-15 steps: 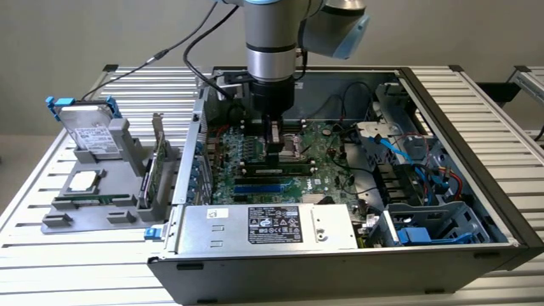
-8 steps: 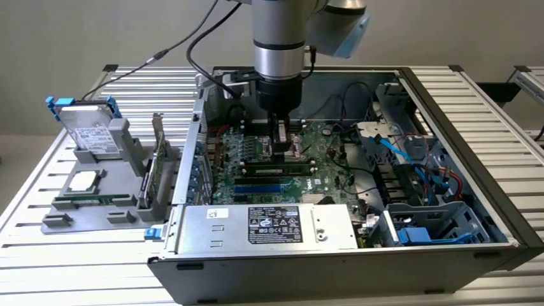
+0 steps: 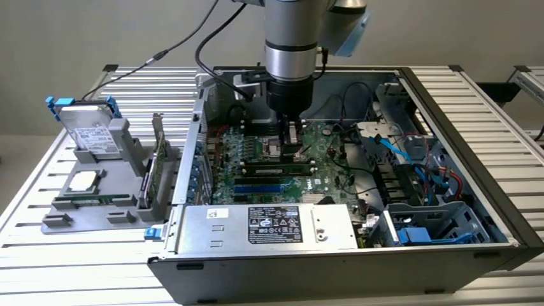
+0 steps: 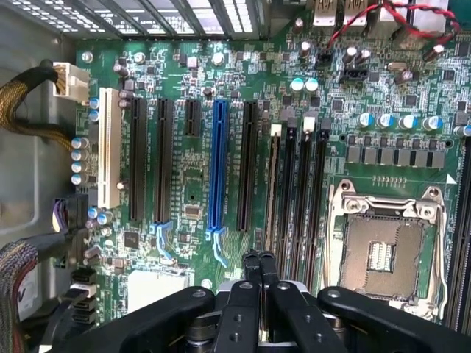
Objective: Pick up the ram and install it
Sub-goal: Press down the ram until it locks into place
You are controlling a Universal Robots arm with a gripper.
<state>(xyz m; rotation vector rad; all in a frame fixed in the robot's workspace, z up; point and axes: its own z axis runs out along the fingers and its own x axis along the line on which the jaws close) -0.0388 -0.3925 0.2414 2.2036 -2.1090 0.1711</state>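
Observation:
The ram (image 3: 276, 170) is a thin green stick with dark chips. It stands in one of the long black memory slots on the motherboard (image 3: 255, 143), inside the open computer case. From the wrist view I see the ram (image 4: 274, 187) edge-on in its slot, beside several empty black slots (image 4: 302, 191). My gripper (image 3: 292, 143) hangs over the board just behind the ram, next to the CPU socket (image 4: 383, 250). Its two black fingers (image 4: 251, 272) are pressed together and hold nothing; the gripper (image 4: 259, 257) is near one end of the ram.
The case walls (image 3: 476, 159) ring the board, with the power supply (image 3: 272, 226) in front and blue cables (image 3: 408, 150) on the exterior view's right. On the exterior view's left, a grey holder (image 3: 93, 204) carries a hard drive (image 3: 89, 131) and an upright expansion card (image 3: 157, 166).

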